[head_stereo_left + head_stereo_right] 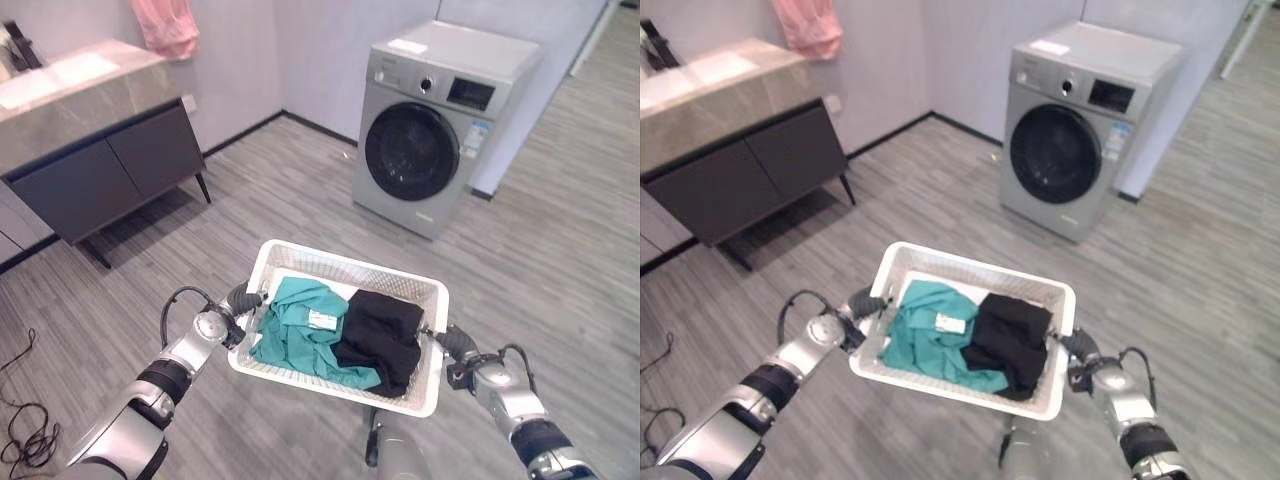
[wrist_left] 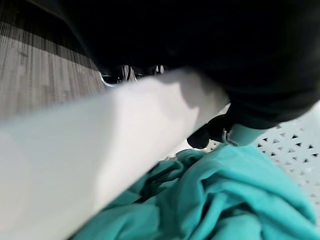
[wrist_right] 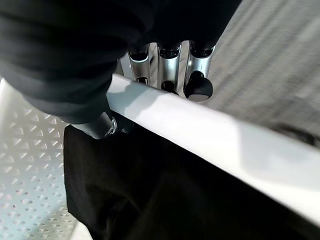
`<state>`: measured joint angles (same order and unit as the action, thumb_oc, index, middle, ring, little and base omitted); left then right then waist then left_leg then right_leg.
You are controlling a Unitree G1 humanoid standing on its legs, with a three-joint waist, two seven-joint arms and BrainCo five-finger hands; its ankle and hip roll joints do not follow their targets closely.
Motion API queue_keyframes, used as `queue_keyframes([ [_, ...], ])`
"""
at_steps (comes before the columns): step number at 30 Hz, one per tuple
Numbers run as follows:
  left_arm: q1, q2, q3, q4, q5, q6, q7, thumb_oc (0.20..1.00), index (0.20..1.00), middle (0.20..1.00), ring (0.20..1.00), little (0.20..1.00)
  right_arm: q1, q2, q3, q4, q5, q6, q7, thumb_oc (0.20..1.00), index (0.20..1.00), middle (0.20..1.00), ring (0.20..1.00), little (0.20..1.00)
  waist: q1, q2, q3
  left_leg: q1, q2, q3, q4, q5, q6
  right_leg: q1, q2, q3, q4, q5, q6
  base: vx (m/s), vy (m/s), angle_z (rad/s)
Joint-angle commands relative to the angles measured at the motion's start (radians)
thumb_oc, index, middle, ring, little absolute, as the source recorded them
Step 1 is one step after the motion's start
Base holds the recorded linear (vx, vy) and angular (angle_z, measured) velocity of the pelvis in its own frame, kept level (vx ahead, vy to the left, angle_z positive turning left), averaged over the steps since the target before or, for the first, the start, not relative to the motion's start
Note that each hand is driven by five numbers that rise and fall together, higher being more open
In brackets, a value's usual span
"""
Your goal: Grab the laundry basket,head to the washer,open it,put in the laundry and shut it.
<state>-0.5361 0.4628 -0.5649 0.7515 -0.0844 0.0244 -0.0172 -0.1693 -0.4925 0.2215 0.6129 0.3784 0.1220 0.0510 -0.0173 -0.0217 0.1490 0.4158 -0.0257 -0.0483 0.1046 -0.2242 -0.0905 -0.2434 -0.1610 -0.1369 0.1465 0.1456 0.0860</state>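
eye views: white basket [image 1: 300,262] held off the floor between both robot hands, washer [image 1: 440,125] ahead, door shut. left wrist: left robot hand [image 2: 207,134] curled round the rim by teal cloth [image 2: 225,195]. right wrist: right robot hand [image 3: 167,70] hooked over the rim above black cloth [image 3: 165,200].

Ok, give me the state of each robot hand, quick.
Left robot hand: closed on the laundry basket rim.
Right robot hand: closed on the basket's opposite rim.
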Motion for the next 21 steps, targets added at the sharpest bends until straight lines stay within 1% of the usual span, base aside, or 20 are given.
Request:
queue_keyframes([
  [1, -0.035, 0.066, 0.05, -0.061, 0.008, -0.077, 0.026, 0.2, 0.2, 0.2, 0.2, 0.2, -0.08, -0.071, -0.068, -0.111, 0.07, -0.122, 0.034, 0.2, 0.2, 0.2, 0.2, 0.2, 0.002, -0.006, -0.071, -0.279, 0.121, 0.019, 0.345, 0.211, 0.008, 0.117, 0.009, 0.002, -0.045, -0.027, 0.051, 0.43, -0.281, 0.12],
  [2, -0.034, 0.066, 0.05, -0.061, 0.008, -0.077, 0.026, 0.2, 0.2, 0.2, 0.2, 0.2, -0.08, -0.071, -0.068, -0.111, 0.07, -0.122, 0.034, 0.2, 0.2, 0.2, 0.2, 0.2, 0.001, -0.005, -0.072, -0.282, 0.122, 0.017, 0.348, 0.209, 0.008, 0.116, 0.01, 0.001, -0.045, -0.028, 0.051, 0.35, -0.299, -0.01],
  [3, -0.025, 0.069, 0.053, -0.072, 0.004, -0.072, 0.019, 0.2, 0.2, 0.2, 0.2, 0.2, -0.081, -0.075, -0.067, -0.118, 0.075, -0.121, 0.035, 0.2, 0.2, 0.2, 0.2, 0.2, 0.01, -0.009, -0.065, -0.328, 0.129, 0.009, 0.46, 0.259, 0.009, 0.142, 0.023, -0.008, -0.045, -0.049, 0.026, 0.2, -0.202, -0.22],
  [4, -0.023, 0.07, 0.055, -0.075, 0.001, -0.066, 0.017, 0.2, 0.2, 0.2, 0.2, 0.2, -0.083, -0.086, -0.068, -0.126, 0.075, -0.119, 0.033, 0.2, 0.2, 0.2, 0.2, 0.2, 0.021, -0.018, -0.054, -0.379, 0.125, -0.013, 0.573, 0.29, 0.018, 0.167, 0.04, -0.001, -0.047, -0.065, 0.002, 0.4, -0.364, -0.26],
  [5, -0.022, 0.072, 0.058, -0.079, -0.016, -0.063, 0.015, 0.2, 0.2, 0.2, 0.2, 0.2, -0.095, -0.098, -0.066, -0.123, 0.076, -0.122, 0.024, 0.2, 0.2, 0.2, 0.2, 0.2, 0.045, -0.028, -0.036, -0.458, 0.116, -0.037, 0.676, 0.308, 0.038, 0.205, 0.073, 0.02, -0.051, -0.094, -0.027, 0.46, -0.377, -0.47],
  [6, -0.026, 0.077, 0.051, -0.085, -0.028, -0.058, 0.01, 0.2, 0.2, 0.2, 0.2, 0.2, -0.097, -0.108, -0.072, -0.117, 0.08, -0.121, 0.01, 0.2, 0.2, 0.2, 0.2, 0.2, 0.066, -0.048, -0.02, -0.559, 0.115, -0.036, 0.684, 0.306, 0.047, 0.238, 0.076, 0.027, -0.058, -0.111, -0.038, 0.37, -0.272, -0.28],
  [7, -0.027, 0.077, 0.051, -0.085, -0.029, -0.058, 0.01, 0.2, 0.2, 0.2, 0.2, 0.2, -0.096, -0.108, -0.073, -0.117, 0.08, -0.121, 0.01, 0.2, 0.2, 0.2, 0.2, 0.2, 0.068, -0.044, -0.02, -0.561, 0.12, -0.037, 0.691, 0.299, 0.047, 0.238, 0.081, 0.027, -0.057, -0.113, -0.038, 0.29, -0.126, -0.29],
  [8, -0.029, 0.079, 0.05, -0.09, -0.035, -0.057, 0.01, 0.2, 0.2, 0.2, 0.2, 0.2, -0.093, -0.108, -0.078, -0.119, 0.085, -0.122, 0.008, 0.2, 0.2, 0.2, 0.2, 0.2, 0.078, -0.046, -0.019, -0.59, 0.126, -0.025, 0.623, 0.286, 0.048, 0.256, 0.089, 0.03, -0.063, -0.126, -0.038, 0.22, -0.018, -0.23],
  [9, -0.032, 0.08, 0.05, -0.094, -0.036, -0.058, 0.008, 0.2, 0.2, 0.2, 0.2, 0.2, -0.09, -0.106, -0.078, -0.125, 0.082, -0.123, 0.007, 0.2, 0.2, 0.2, 0.2, 0.2, 0.084, -0.045, -0.02, -0.617, 0.121, -0.017, 0.565, 0.278, 0.048, 0.269, 0.095, 0.035, -0.069, -0.135, -0.034, 0.32, -0.014, -0.4],
  [10, -0.033, 0.082, 0.052, -0.095, -0.035, -0.06, 0.009, 0.2, 0.2, 0.2, 0.2, 0.2, -0.086, -0.106, -0.08, -0.127, 0.078, -0.125, 0.006, 0.2, 0.2, 0.2, 0.2, 0.2, 0.095, -0.041, -0.02, -0.63, 0.124, -0.011, 0.502, 0.279, 0.044, 0.282, 0.104, 0.04, -0.074, -0.147, -0.03, 0.34, 0.039, -0.53],
  [11, -0.038, 0.082, 0.054, -0.096, -0.034, -0.064, 0.01, 0.2, 0.2, 0.2, 0.2, 0.2, -0.079, -0.104, -0.084, -0.131, 0.074, -0.13, 0.003, 0.2, 0.2, 0.2, 0.2, 0.2, 0.102, -0.03, -0.024, -0.629, 0.142, 0.005, 0.338, 0.29, 0.032, 0.299, 0.112, 0.042, -0.08, -0.162, -0.023, 0.36, 0.083, -0.5],
  [12, -0.044, 0.083, 0.054, -0.094, -0.033, -0.067, 0.013, 0.2, 0.2, 0.2, 0.2, 0.2, -0.075, -0.101, -0.089, -0.136, 0.073, -0.133, 0.0, 0.2, 0.2, 0.2, 0.2, 0.2, 0.109, -0.024, -0.024, -0.62, 0.154, 0.019, 0.201, 0.306, 0.023, 0.317, 0.116, 0.042, -0.088, -0.174, -0.017, 0.38, 0.121, -0.45],
  [13, -0.055, 0.081, 0.05, -0.079, -0.033, -0.073, 0.015, 0.2, 0.2, 0.2, 0.2, 0.2, -0.075, -0.098, -0.089, -0.129, 0.068, -0.14, -0.003, 0.2, 0.2, 0.2, 0.2, 0.2, 0.121, -0.016, -0.025, -0.615, 0.163, 0.019, 0.087, 0.337, 0.013, 0.341, 0.118, 0.046, -0.098, -0.185, -0.011, 0.34, 0.121, -0.49],
  [15, -0.067, 0.076, 0.043, -0.057, -0.03, -0.077, 0.018, 0.2, 0.2, 0.2, 0.2, 0.2, -0.074, -0.089, -0.087, -0.11, 0.062, -0.147, -0.001, 0.2, 0.2, 0.2, 0.2, 0.2, 0.135, -0.004, -0.028, -0.613, 0.164, 0.015, -0.038, 0.368, 0.003, 0.379, 0.119, 0.049, -0.108, -0.211, -0.002, 0.33, 0.124, -0.5],
  [16, -0.07, 0.075, 0.038, -0.052, -0.028, -0.082, 0.019, 0.2, 0.2, 0.2, 0.2, 0.2, -0.077, -0.087, -0.088, -0.092, 0.061, -0.15, -0.002, 0.2, 0.2, 0.2, 0.2, 0.2, 0.139, -0.004, -0.03, -0.618, 0.16, 0.022, -0.05, 0.371, -0.001, 0.402, 0.113, 0.053, -0.111, -0.223, 0.0, 0.33, 0.161, -0.48],
  [18, -0.062, 0.072, 0.042, -0.044, -0.024, -0.088, 0.024, 0.2, 0.2, 0.2, 0.2, 0.2, -0.082, -0.078, -0.085, -0.079, 0.062, -0.148, 0.006, 0.2, 0.2, 0.2, 0.2, 0.2, 0.137, 0.016, -0.056, -0.587, 0.162, 0.033, -0.079, 0.375, 0.001, 0.416, 0.106, 0.059, -0.1, -0.247, 0.012, 0.3, 0.195, -0.53],
  [20, -0.066, 0.072, 0.026, -0.022, -0.027, -0.095, 0.023, 0.2, 0.2, 0.2, 0.2, 0.2, -0.088, -0.07, -0.085, -0.067, 0.073, -0.156, 0.01, 0.2, 0.2, 0.2, 0.2, 0.2, 0.148, 0.014, -0.066, -0.572, 0.135, 0.026, -0.039, 0.358, 0.01, 0.416, 0.082, 0.079, -0.062, -0.251, 0.02, 0.27, 0.202, -0.64],
  [21, -0.066, 0.071, 0.025, -0.016, -0.029, -0.098, 0.027, 0.2, 0.2, 0.2, 0.2, 0.2, -0.089, -0.065, -0.088, -0.054, 0.08, -0.16, 0.005, 0.2, 0.2, 0.2, 0.2, 0.2, 0.15, 0.012, -0.073, -0.56, 0.123, 0.03, -0.039, 0.346, 0.019, 0.413, 0.074, 0.087, -0.038, -0.254, 0.025, 0.24, 0.201, -0.47],
])
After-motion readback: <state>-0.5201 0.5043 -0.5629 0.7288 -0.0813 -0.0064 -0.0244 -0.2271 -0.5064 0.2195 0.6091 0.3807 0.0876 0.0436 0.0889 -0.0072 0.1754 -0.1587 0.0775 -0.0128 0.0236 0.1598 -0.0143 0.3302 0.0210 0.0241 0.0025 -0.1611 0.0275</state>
